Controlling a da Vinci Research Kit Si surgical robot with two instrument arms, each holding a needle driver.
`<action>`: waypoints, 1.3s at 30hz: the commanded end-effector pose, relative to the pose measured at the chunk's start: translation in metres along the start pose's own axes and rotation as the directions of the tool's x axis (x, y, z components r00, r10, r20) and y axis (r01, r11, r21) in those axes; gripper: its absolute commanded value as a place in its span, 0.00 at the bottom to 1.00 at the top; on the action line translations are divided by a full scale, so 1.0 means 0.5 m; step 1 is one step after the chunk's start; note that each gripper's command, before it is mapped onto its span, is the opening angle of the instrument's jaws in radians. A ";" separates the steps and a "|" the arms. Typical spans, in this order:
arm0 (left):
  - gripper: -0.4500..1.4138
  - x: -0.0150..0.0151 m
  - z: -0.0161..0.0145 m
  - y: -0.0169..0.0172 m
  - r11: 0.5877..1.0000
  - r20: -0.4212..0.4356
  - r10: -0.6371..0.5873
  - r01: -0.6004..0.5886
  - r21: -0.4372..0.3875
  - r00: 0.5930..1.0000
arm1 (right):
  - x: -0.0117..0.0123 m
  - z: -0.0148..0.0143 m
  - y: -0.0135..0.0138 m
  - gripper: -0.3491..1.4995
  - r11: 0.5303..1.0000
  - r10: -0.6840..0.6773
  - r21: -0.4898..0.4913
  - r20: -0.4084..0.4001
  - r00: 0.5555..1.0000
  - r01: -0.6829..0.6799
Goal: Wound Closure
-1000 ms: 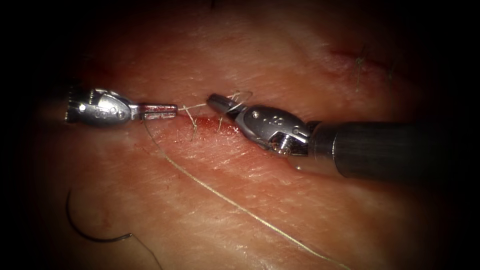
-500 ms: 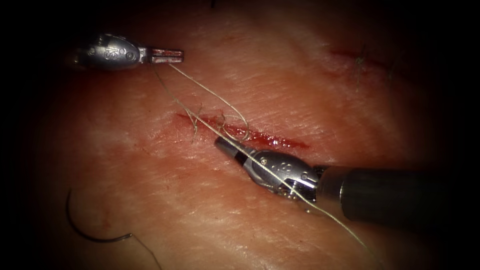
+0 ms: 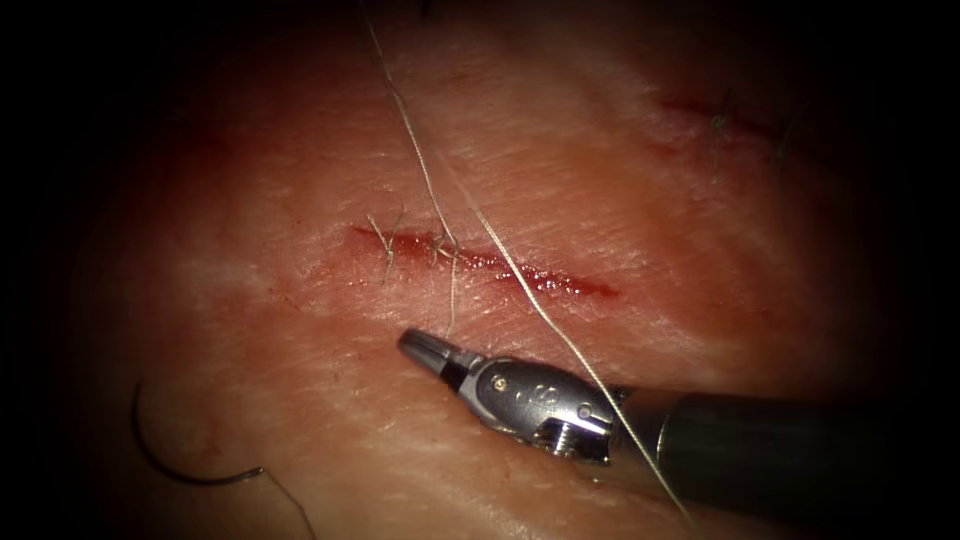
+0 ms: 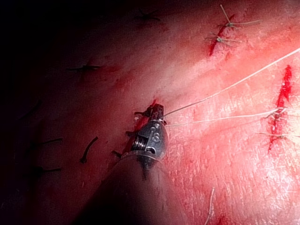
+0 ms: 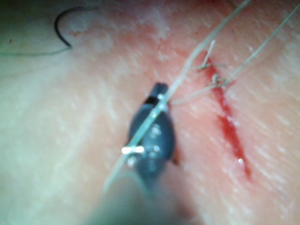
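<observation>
The right end effector (image 3: 418, 345), jaws closed on a short thread end, sits just near of the cut (image 3: 485, 260), whose knot (image 3: 445, 243) feeds the thread (image 3: 420, 160) far to the left end effector (image 4: 156, 111), clamped on it; the needle (image 3: 170, 462) lies free, near-left.

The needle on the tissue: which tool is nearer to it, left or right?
Right, as far as the views show. The right tool lies below the cut, right of the needle. The left tool holds thread elsewhere, with no needle nearby.
</observation>
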 end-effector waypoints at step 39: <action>0.00 -0.0035 0.0278 -0.0243 0.989 0.115 0.061 -0.075 0.127 0.991 | -0.0100 -0.0064 -0.0128 0.00 0.998 -0.002 0.068 0.082 0.997 -0.003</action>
